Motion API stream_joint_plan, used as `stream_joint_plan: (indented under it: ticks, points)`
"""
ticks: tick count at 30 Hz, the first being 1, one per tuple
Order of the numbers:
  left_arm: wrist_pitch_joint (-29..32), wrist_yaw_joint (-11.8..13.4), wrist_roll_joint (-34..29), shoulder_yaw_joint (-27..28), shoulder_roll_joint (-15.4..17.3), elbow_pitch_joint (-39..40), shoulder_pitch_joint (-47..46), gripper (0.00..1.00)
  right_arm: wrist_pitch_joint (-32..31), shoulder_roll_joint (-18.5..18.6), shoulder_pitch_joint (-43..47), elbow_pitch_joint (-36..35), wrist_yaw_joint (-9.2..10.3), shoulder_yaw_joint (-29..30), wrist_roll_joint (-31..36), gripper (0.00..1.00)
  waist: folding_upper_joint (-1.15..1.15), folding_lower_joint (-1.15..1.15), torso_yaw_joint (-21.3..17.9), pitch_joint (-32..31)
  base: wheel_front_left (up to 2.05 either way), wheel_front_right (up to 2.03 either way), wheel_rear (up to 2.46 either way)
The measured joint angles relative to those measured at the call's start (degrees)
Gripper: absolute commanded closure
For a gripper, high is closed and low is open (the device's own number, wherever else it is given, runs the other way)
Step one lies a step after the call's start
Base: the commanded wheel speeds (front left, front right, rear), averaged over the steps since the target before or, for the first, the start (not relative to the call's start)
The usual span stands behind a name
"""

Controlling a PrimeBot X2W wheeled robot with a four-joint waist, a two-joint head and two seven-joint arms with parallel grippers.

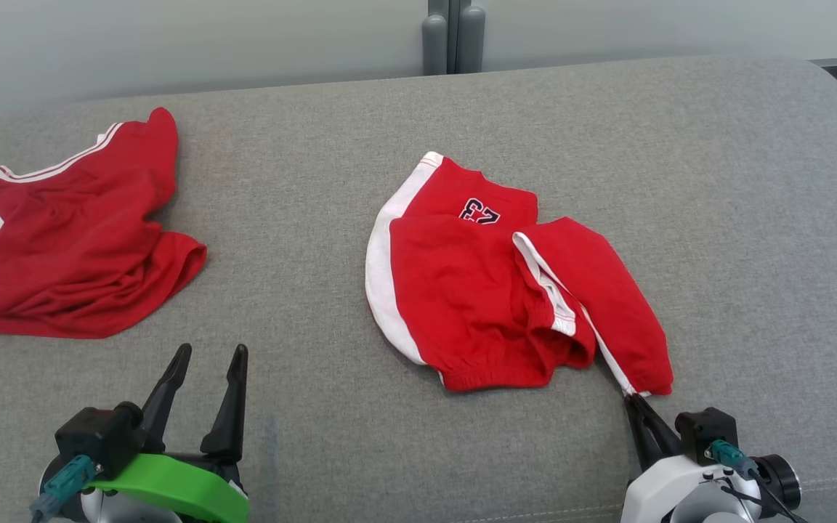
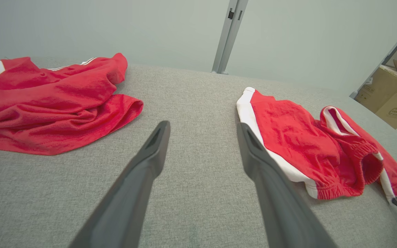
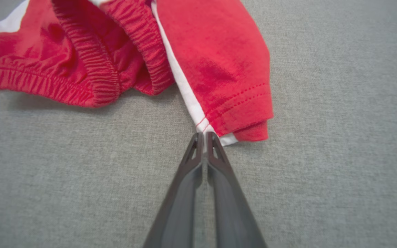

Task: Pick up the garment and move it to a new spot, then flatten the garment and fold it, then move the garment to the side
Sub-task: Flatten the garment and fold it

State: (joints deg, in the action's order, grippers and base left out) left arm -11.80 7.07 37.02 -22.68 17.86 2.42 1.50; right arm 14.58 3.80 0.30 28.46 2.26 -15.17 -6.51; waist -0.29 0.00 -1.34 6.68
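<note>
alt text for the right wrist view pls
The right gripper, jaws closed, pinches the white-striped hem corner of the red shorts, which lie crumpled on a grey fabric cushion.

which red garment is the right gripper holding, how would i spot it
On the wide grey cushion lie two red garments; take the one near the middle, not the crumpled red garment at the robot's far left. It is a pair of red shorts with a white side stripe, an elastic waistband and a number 23 print, its near hem corner pinched by the right gripper.
</note>
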Motion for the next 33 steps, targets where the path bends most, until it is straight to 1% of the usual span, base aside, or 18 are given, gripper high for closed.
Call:
stream_joint_plan:
  ticks: [1, 2, 8, 10, 11, 12, 15, 18, 20, 25, 26, 28, 29, 30, 31, 33]
  points:
    - [0.01, 0.00, 0.00, 0.07, -0.01, 0.02, 0.01, 0.00, 0.00, 0.00, 0.00, 0.10, -0.18, 0.00, -0.04, 0.98, 0.00, 0.00, -0.02, -0.07, 0.00, 0.00, 0.00]
    - [0.18, 0.00, -0.01, 0.12, -0.01, 0.05, 0.03, 0.00, 0.00, 0.00, 0.00, 0.20, -0.23, 0.00, -0.04, 1.00, 0.00, 0.00, -0.06, -0.14, 0.00, 0.00, 0.00]
    - [0.51, 0.01, -0.16, 0.33, -0.34, 0.38, 0.90, 0.00, 0.00, -0.01, -0.01, 0.66, -0.66, 0.47, -0.12, 1.00, 0.00, 0.00, -0.71, -0.42, 0.00, 0.00, 0.00]
    - [0.62, 0.01, -0.18, 0.32, -0.56, 0.48, 0.90, 0.00, 0.00, 0.04, -0.01, 0.90, -0.64, 0.66, -0.11, 0.69, 0.00, 0.00, -0.85, -0.49, 0.00, 0.00, 0.00]
    - [0.65, 0.01, -0.18, 0.32, -0.58, 0.53, 0.90, 0.00, 0.00, 0.04, -0.01, 0.90, -0.62, 0.69, -0.11, 0.69, 0.00, 0.00, -0.90, -0.52, 0.00, 0.00, 0.00]
    - [0.65, 0.01, -0.18, 0.33, -0.58, 0.55, 0.90, 0.00, 0.00, 0.03, -0.01, 0.90, -0.59, 0.71, -0.10, 0.55, 0.00, 0.00, -0.95, -0.55, 0.00, 0.00, 0.00]
    - [0.67, 0.01, -0.24, 0.33, -0.68, 0.66, 0.90, 0.00, 0.00, 0.03, -0.01, 1.00, -0.59, 0.89, -0.10, 0.53, 0.00, 0.00, -1.01, -0.62, 0.00, 0.00, 0.00]
    - [0.68, 0.01, -0.45, 0.33, -0.71, 0.77, 0.90, 0.00, 0.00, 0.02, -0.02, 1.24, -0.59, 0.96, -0.10, 0.56, 0.00, 0.00, -0.99, -0.67, 0.00, 0.00, 0.00]
    - [0.75, 0.01, -0.60, 0.38, -0.73, 0.86, 0.91, 0.00, 0.00, 0.01, -0.04, 1.47, -0.59, 0.97, -0.10, 0.64, 0.00, 0.00, -0.91, -0.72, 0.00, 0.00, 0.00]
    - [1.16, 0.01, -1.20, 0.69, -0.73, 1.01, 0.97, 0.00, 0.00, -0.03, -0.20, 1.60, -0.59, 1.21, -0.10, 0.63, 0.00, 0.00, -0.58, -0.77, 0.00, 0.00, 0.00]
    - [1.18, 0.01, -1.35, 0.79, -0.73, 1.11, 0.98, 0.00, 0.00, -0.03, -0.29, 1.65, -0.59, 1.24, -0.10, 0.65, 0.00, 0.00, -0.52, -0.78, 0.00, 0.00, 0.00]
    - [1.23, 0.01, -1.48, 0.99, -0.76, 1.33, 1.05, 0.00, 0.00, -0.04, -0.66, 1.75, -0.59, 1.26, -0.10, 0.67, 0.00, 0.00, -0.40, -0.76, 0.00, 0.00, 0.00]
    - [1.34, 0.01, -1.49, 1.04, -0.76, 1.55, 1.10, 0.00, 0.00, -0.05, -0.96, 1.75, -0.59, 1.32, -0.10, 0.69, 0.00, 0.00, -0.36, -0.68, 0.00, 0.00, 0.00]
    - [1.51, 0.01, -1.49, 1.09, -0.77, 1.63, 1.11, 0.00, 0.00, -0.05, -1.23, 1.75, -0.59, 1.35, -0.10, 0.74, 0.00, 0.00, -0.30, -0.60, 0.00, 0.00, 0.00]
    - [1.52, 0.01, -1.49, 1.12, -0.80, 1.63, 1.11, 0.00, 0.00, -0.05, -1.36, 1.76, -0.59, 1.36, -0.10, 0.84, 0.00, 0.00, -0.25, -0.56, 0.00, 0.00, 0.00]
    - [1.69, 0.01, -1.52, 1.30, -0.81, 1.69, 1.13, 0.00, 0.00, -0.08, -1.40, 1.87, -0.65, 1.40, -0.10, 0.99, 0.00, 0.00, -0.20, -0.52, 0.00, 0.00, 0.00]
